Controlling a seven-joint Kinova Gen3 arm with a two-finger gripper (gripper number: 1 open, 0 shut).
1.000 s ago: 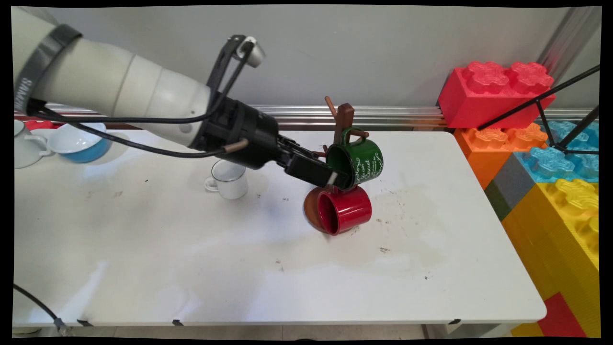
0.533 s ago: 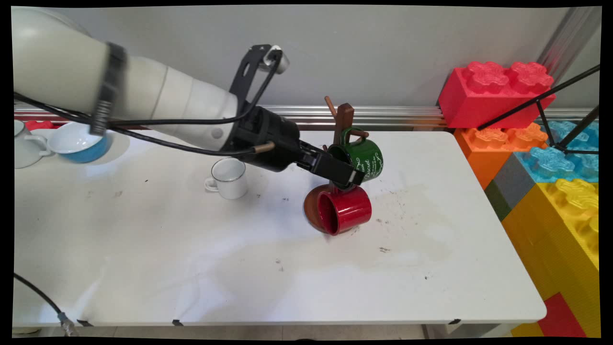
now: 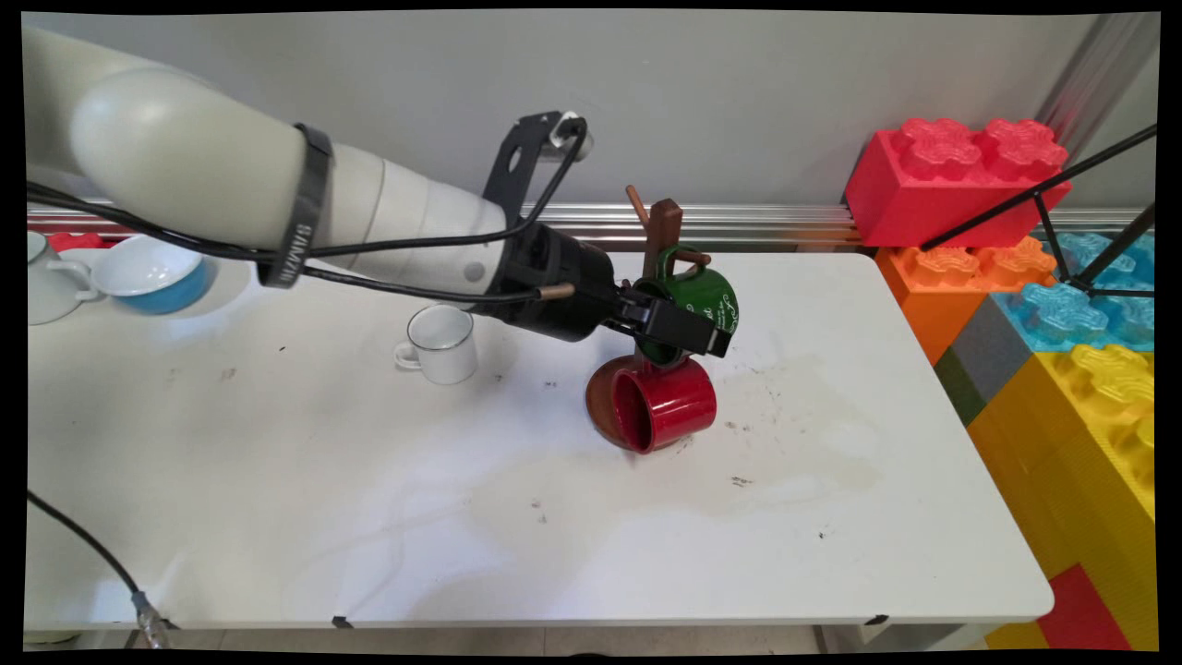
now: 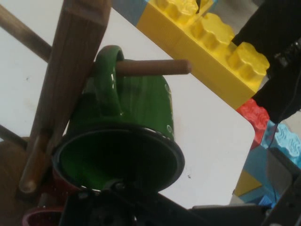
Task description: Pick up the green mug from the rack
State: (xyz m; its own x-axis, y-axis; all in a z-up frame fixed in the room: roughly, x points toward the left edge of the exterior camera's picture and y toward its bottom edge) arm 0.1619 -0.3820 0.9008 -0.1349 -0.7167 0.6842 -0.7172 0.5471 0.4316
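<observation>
From the main view, the white arm reaches in from the upper left and its black claw (image 3: 688, 334) sits at the green mug (image 3: 702, 303), which hangs by its handle on a peg of the brown wooden mug tree (image 3: 662, 231) near the counter's (image 3: 369, 517) far edge, right of the middle. The claw's tip lies over the mug's open mouth and lower rim; whether its fingers stand apart or pinch the rim cannot be told here. Directly under the green mug a red mug (image 3: 667, 406) hangs on its side, mouth turned to the left, in front of the tree's round brown base (image 3: 598, 399). A white mug (image 3: 443, 344) stands upright on the counter just in front of the arm. At the far left corner are a blue-and-white bowl (image 3: 152, 274) and a white cup (image 3: 44, 282). Big toy bricks (image 3: 960, 180) are stacked past the counter's right edge.

In the hand view, the green mug (image 4: 127, 132) fills the middle, its handle looped over a wooden peg (image 4: 153, 68) of the mug tree (image 4: 70, 70), its dark mouth facing the camera. The claw's black linkage (image 4: 141, 207) rises at the bottom edge against the mug's rim; the fingers' spacing cannot be made out. The rim of the red mug (image 4: 40, 217) shows at lower left, yellow bricks (image 4: 211, 42) beyond the counter's (image 4: 211, 136) edge.
</observation>
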